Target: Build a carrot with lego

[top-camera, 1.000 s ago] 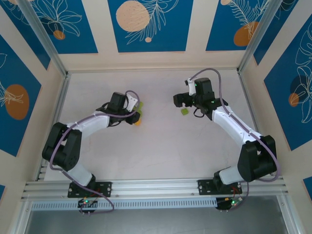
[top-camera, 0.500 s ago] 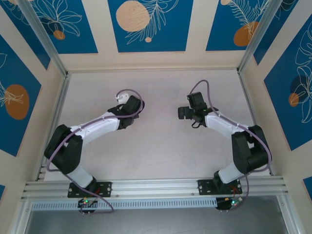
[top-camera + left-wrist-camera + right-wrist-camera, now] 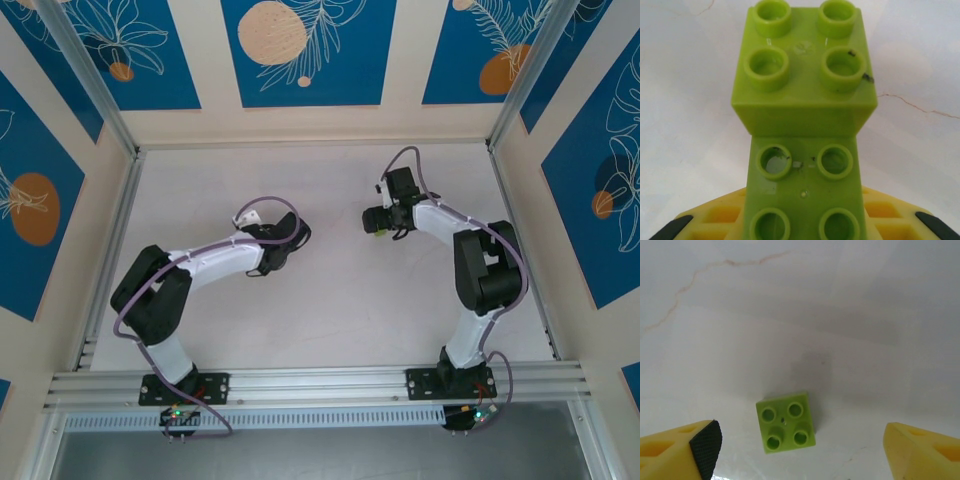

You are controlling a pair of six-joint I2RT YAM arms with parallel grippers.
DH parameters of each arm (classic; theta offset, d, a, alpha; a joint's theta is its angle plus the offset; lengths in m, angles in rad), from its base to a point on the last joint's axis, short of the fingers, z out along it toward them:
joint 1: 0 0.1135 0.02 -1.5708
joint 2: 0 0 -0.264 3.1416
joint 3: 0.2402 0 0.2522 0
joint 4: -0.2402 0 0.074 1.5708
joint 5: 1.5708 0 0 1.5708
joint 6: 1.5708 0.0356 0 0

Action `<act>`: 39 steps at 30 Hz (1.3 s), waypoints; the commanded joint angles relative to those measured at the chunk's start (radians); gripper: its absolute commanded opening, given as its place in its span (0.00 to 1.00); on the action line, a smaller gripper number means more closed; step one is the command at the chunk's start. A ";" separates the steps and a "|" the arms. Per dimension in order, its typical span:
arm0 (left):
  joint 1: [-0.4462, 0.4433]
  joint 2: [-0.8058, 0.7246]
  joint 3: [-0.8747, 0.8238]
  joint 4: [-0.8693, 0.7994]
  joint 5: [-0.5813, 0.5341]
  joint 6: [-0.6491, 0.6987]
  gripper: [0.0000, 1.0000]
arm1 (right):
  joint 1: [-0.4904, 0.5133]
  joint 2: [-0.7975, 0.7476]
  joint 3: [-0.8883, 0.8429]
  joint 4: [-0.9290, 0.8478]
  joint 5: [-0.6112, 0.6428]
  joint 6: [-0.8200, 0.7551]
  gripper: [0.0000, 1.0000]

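Carrot (image 3: 802, 100), a partly built green stack, is clamped between the jaws of the left gripper (image 3: 805, 227), its studs exposed, probably to take another piece. Right gripper (image 3: 799, 440), jaws apart, straddles a loose square green brick (image 3: 786, 421) on the table (image 3: 855, 310), apparently to grasp it.

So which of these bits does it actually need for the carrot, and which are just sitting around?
For the carrot:
joined lime-green bricks in the left gripper
loose square lime-green brick on the table, between the right gripper's open fingers

Just surroundings:
blue leaf-print wall panels
metal rail at the near edge
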 commanded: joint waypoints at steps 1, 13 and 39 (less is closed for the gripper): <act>-0.015 0.014 0.026 -0.027 -0.010 -0.063 0.20 | 0.004 0.031 0.017 -0.078 -0.049 -0.042 0.83; -0.056 0.037 0.033 -0.025 0.027 -0.069 0.31 | 0.005 0.073 0.021 -0.065 -0.051 -0.075 0.78; -0.101 0.048 0.017 0.029 0.065 -0.018 0.58 | 0.013 0.040 -0.058 0.145 -0.066 -0.149 0.72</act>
